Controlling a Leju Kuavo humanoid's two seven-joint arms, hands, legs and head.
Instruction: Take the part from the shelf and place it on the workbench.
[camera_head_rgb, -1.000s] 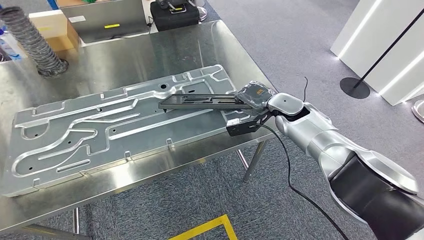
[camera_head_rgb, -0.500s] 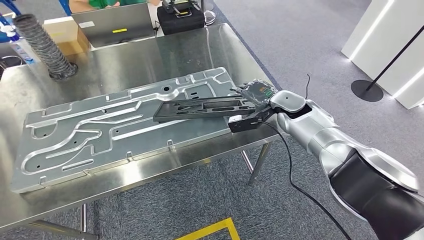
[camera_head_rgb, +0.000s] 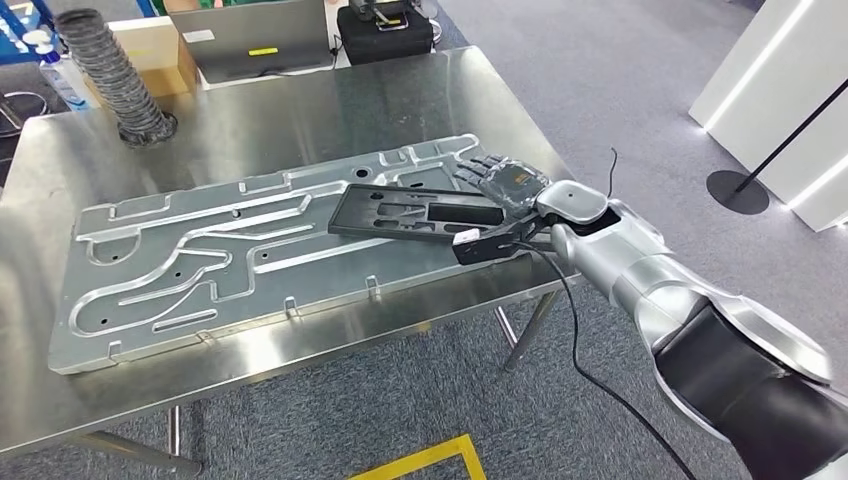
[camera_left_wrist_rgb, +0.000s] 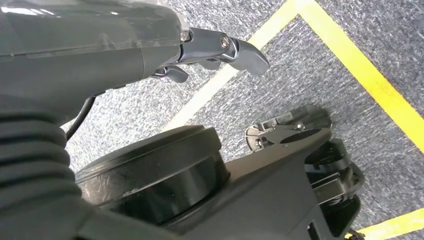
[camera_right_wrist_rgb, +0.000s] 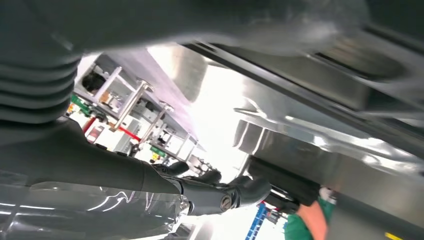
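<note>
Black flat part (camera_head_rgb: 420, 213) lies on the ribbed aluminium panel (camera_head_rgb: 200, 270) atop the steel tabletop (camera_head_rgb: 300, 110). Right hand (camera_head_rgb: 505, 182) at its near end, fingers spread flat, holding nothing. Left hand (camera_left_wrist_rgb: 100, 45) hangs, empty, above the floor.

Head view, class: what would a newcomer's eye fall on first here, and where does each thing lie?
First, the big ribbed metal panel spread across the steel workbench. Next, the flat black part lying on the panel's right end, with the silver arm's right hand at its end, fingers spread. At the bench's far left stands a grey corrugated hose.
</note>
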